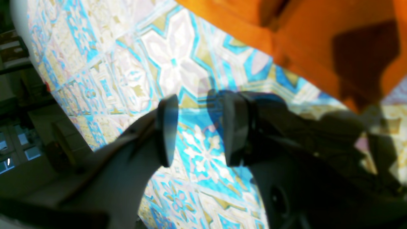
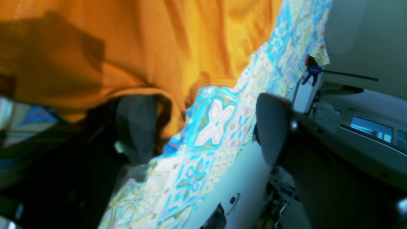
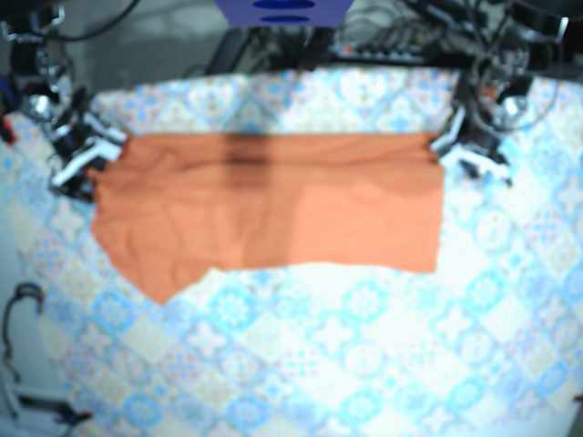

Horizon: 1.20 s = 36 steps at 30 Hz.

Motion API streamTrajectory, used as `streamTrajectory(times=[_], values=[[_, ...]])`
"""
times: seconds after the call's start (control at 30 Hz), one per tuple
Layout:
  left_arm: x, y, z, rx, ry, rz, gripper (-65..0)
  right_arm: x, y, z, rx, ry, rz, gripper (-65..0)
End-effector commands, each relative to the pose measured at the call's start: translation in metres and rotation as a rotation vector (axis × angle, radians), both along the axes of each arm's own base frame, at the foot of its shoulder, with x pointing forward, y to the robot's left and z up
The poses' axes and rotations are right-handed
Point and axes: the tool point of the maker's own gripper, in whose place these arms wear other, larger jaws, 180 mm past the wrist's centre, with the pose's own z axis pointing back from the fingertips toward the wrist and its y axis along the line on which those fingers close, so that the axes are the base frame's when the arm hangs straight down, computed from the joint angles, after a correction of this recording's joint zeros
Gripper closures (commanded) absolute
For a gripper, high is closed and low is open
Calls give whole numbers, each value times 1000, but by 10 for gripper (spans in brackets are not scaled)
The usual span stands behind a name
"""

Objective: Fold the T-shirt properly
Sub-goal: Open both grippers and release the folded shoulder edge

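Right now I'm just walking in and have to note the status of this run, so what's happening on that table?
A two-armed robot is working on an orange T-shirt spread on a patterned tablecloth. The shirt lies as a wide band, with one arm at each end. The left claw is open over bare tablecloth, the shirt just beside it. The right claw is open too, the shirt's edge lying against one of its fingers. Neither claw grips the fabric.
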Motion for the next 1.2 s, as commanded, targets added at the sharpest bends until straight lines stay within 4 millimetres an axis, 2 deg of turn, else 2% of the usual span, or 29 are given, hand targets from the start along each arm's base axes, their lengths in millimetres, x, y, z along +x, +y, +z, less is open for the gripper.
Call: streamTrajectory(times=[0.0,0.1,0.3,0.6,0.87,1.17], values=[[8,6,10,18,-34,-5,-233,8,-5,12,-13,-37,9,-471],[8,6,10,18,-32,-5,-233,8,-6,12,-13,-37,9,-471],[2,6,7,18,-20,-5,-233,26,10,12,0,-53,40,-471],[-3,8,5,20,-10,-1,-233,39,16,10,23,-67,23,-471],[-3,9,5,21,-10,-1,-233,37,2,-1,12,-40,-13,-471],[-3,9,5,21,-9,-1,-233,32,-30,-23,-9,25,-100,-470]])
